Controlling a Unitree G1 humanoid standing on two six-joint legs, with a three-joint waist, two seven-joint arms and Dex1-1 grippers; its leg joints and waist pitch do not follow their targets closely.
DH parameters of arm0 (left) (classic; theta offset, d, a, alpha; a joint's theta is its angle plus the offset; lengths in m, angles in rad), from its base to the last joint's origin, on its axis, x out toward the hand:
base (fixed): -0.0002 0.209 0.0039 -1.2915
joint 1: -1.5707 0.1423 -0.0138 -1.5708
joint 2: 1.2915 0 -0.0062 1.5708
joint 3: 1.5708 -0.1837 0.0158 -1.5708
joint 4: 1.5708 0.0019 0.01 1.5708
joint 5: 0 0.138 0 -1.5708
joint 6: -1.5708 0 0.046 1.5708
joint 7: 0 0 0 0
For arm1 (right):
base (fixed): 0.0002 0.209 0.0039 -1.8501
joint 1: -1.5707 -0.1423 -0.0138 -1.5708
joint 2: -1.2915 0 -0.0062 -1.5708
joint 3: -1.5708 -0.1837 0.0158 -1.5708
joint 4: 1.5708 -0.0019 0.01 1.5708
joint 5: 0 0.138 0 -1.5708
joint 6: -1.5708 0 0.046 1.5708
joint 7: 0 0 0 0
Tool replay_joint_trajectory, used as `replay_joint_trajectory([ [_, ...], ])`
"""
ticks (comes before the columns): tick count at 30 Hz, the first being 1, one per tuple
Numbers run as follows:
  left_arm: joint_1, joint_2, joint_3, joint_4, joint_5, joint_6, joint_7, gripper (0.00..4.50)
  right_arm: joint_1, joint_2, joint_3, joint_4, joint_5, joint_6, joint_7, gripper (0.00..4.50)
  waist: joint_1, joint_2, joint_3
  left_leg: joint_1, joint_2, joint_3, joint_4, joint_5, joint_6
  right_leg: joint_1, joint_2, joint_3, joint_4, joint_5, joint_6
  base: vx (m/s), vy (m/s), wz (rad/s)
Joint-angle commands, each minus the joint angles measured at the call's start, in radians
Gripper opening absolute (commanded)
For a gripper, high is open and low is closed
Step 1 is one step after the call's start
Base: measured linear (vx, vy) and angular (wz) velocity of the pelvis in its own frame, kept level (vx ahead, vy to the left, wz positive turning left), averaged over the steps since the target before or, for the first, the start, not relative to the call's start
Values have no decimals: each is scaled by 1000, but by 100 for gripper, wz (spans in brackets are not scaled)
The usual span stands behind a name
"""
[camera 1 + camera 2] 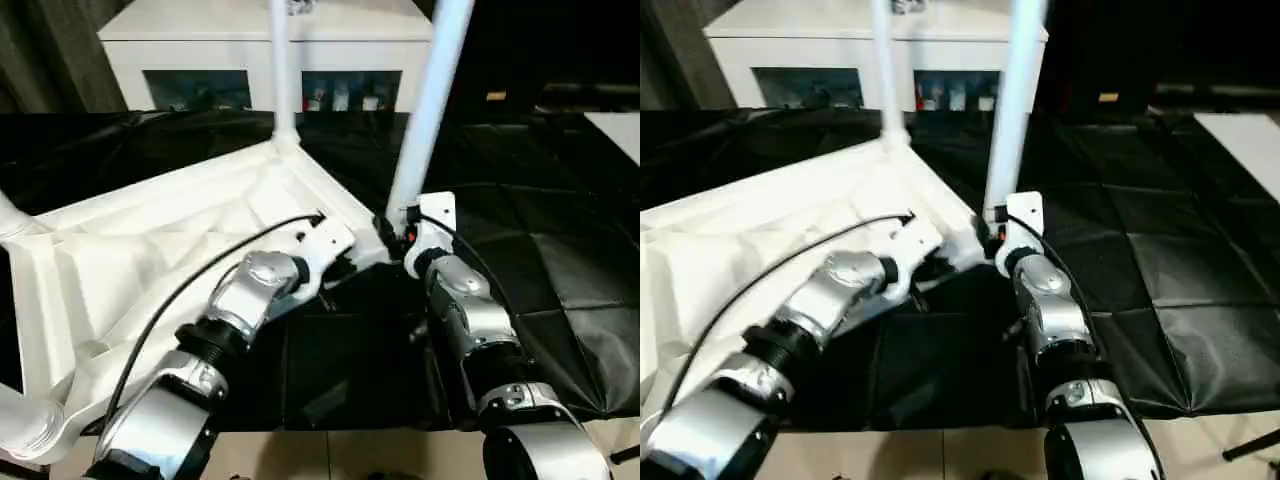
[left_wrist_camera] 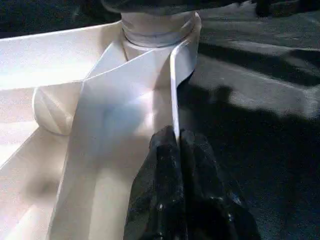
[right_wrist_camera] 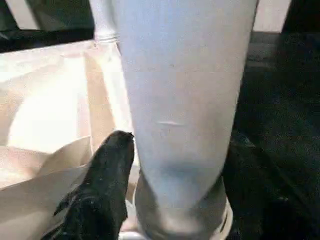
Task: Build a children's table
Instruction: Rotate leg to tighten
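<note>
Here the left end effector (image 2: pixel 172 145) pinches the rim of the upturned tabletop (image 1: pixel 150 240) on the black-covered worktop (image 1: pixel 560 250), steadying it, while the right end effector (image 3: pixel 165 165) grips a leg (image 1: pixel 425 110) upright in its corner socket.

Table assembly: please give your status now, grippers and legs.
Left gripper shut on tabletop rim. Right gripper around leg at near corner socket. Far leg upright in socket. Nothing in the way.
</note>
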Motion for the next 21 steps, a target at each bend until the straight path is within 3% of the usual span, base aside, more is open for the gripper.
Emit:
replay_joint_trajectory([
  [1, -18, 7, -3, 31, 23, -33, 18, 0, 33, -27, 35, -82, 30, 11, 100, 289, 4, 7, -77, -5, 4, 11, -63, -119, 105, 73, -40, 40, -45, -105, -257, 0, 0, 0],
  [5, -26, 8, -10, 64, 32, -67, 15, 0, 109, -107, 60, -195, 69, 62, 268, 289, 7, 6, -72, -7, 5, 13, -66, -163, 124, 77, -41, 39, -56, -181, -241, 0, 0, 0],
  [7, -45, 5, -19, 118, 47, -135, 17, 0, 213, -218, 94, -309, 82, 86, 430, 289, 12, 6, -66, 1, 4, 13, -68, -224, 117, 75, -36, 36, -77, -288, -190, 0, 0, 0],
  [8, -58, -1, -24, 146, 53, -180, 15, 0, 267, -276, 113, -358, 87, 94, 504, 289, 12, 5, -64, 3, 6, 15, -69, -238, 118, 70, -37, 38, -80, -304, -187, 0, 0, 0],
  [9, -65, -11, -26, 160, 53, -220, 9, 0, 299, -306, 118, -380, 89, 98, 535, 289, 10, 12, -63, -3, 4, 12, -72, -255, 114, 76, -38, 36, -83, -346, -170, 0, 0, 0],
  [11, -69, -21, -27, 166, 51, -252, 2, 0, 321, -326, 120, -393, 90, 101, 551, 289, 8, 1, -65, -5, 1, 11, -70, -258, 112, 74, -37, 34, -87, -380, -159, 0, 0, 0],
  [12, -74, -38, -19, 168, 42, -267, 13, 0, 335, -336, 119, -404, 93, 109, 558, 289, 6, 1, -64, -11, -2, 11, -69, -247, 113, 76, -39, 32, -88, -402, -152, 0, 0, 0],
  [13, -82, -61, -10, 169, 34, -290, 31, 0, 346, -341, 115, -413, 97, 118, 552, 289, 6, 5, -62, -6, -2, 13, -66, -250, 116, 68, -37, 30, -96, -433, -143, 0, 0, 0],
  [15, -89, -79, 10, 174, 17, -306, 42, 0, 346, -334, 114, -419, 85, 120, 531, 289, 5, 2, -63, -5, -4, 13, -65, -246, 117, 66, -37, 28, -98, -460, -136, 0, 0, 0],
  [16, -92, -84, 20, 171, 4, -300, 30, 44, 342, -327, 115, -422, 81, 119, 521, 301, 10, 3, -62, -3, -3, 14, -64, -229, 120, 61, -39, 28, -101, -491, -123, 0, 0, 0],
  [17, -94, -87, 37, 165, -13, -292, 25, 55, 335, -314, 113, -425, 88, 126, 512, 301, 12, 1, -63, 0, -2, 15, -63, -226, 122, 57, -39, 29, -103, -492, -124, 0, 0, 0],
  [18, -97, -88, 44, 169, -19, -295, 22, 55, 334, -312, 113, -432, 94, 132, 511, 301, 14, 5, -66, -5, -2, 13, -63, -209, 125, 62, -41, 29, -97, -466, -138, 0, 0, 0],
  [20, -89, -77, 65, 146, -43, -269, 4, 79, 329, -297, 124, -450, 103, 144, 515, 301, 19, -4, -67, -7, 9, 12, -67, -200, 131, 61, -40, 32, -86, -379, -169, 0, 0, 0],
  [21, -89, -77, 65, 146, -43, -269, 4, 94, 329, -297, 124, -450, 103, 144, 515, 301, 20, -1, -67, -12, 9, 9, -68, -198, 131, 65, -40, 32, -78, -364, -174, 0, 0, 0],
])
